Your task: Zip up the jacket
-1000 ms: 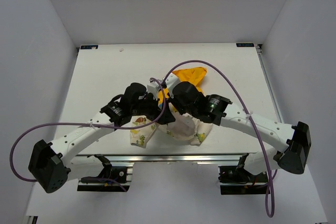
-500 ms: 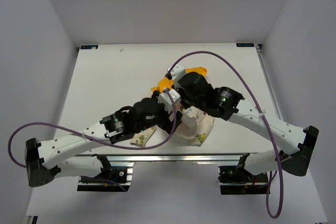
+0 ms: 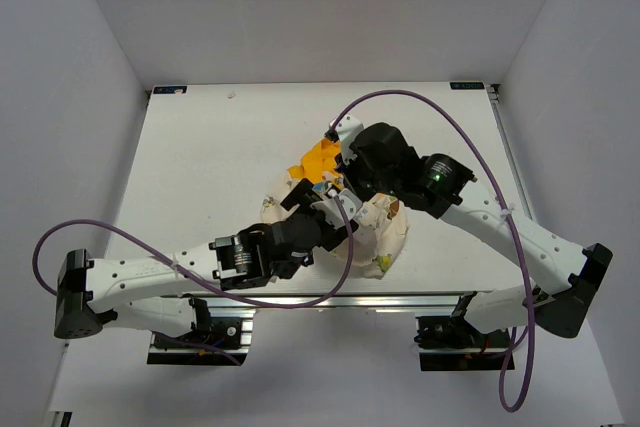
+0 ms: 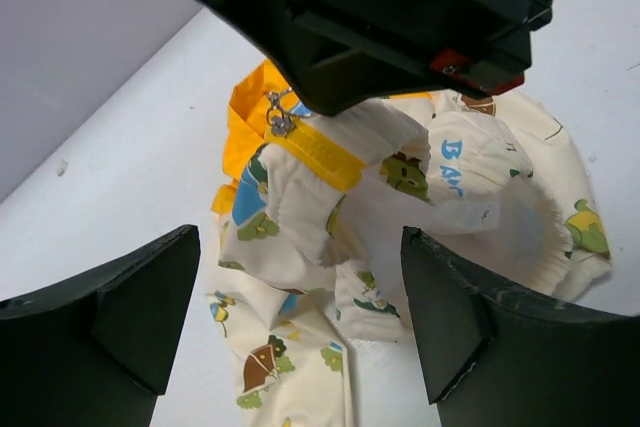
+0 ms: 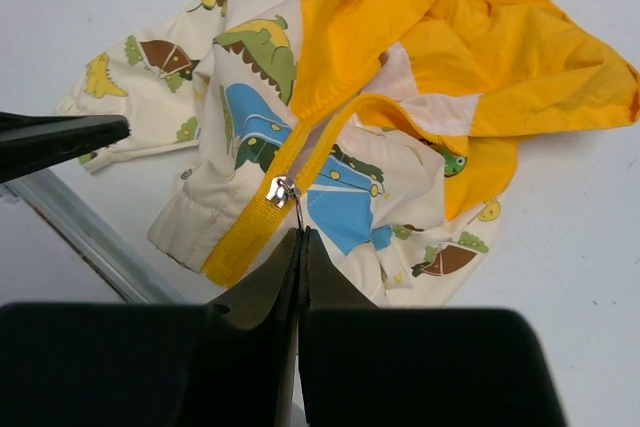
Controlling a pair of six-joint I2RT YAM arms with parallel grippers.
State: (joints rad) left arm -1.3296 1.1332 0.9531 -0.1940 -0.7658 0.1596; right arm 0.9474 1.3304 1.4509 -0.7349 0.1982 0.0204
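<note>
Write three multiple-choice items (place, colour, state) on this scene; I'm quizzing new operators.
1. The zipper pull is: A pinched between the right fingers; B dangling free; C out of sight.
2. The hood of the jacket is: A blue; B yellow-orange; C green.
3. The left fingers are: A clamped shut; B spread, holding nothing; C out of view.
Answers: 1 A, its tab sits in their closed tips; 2 B, the hood shows that colour; 3 B, nothing lies between them.

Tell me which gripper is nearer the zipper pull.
Right. The right gripper is shut on the zipper pull; the left gripper is open, apart from it, at the jacket's near side.
</note>
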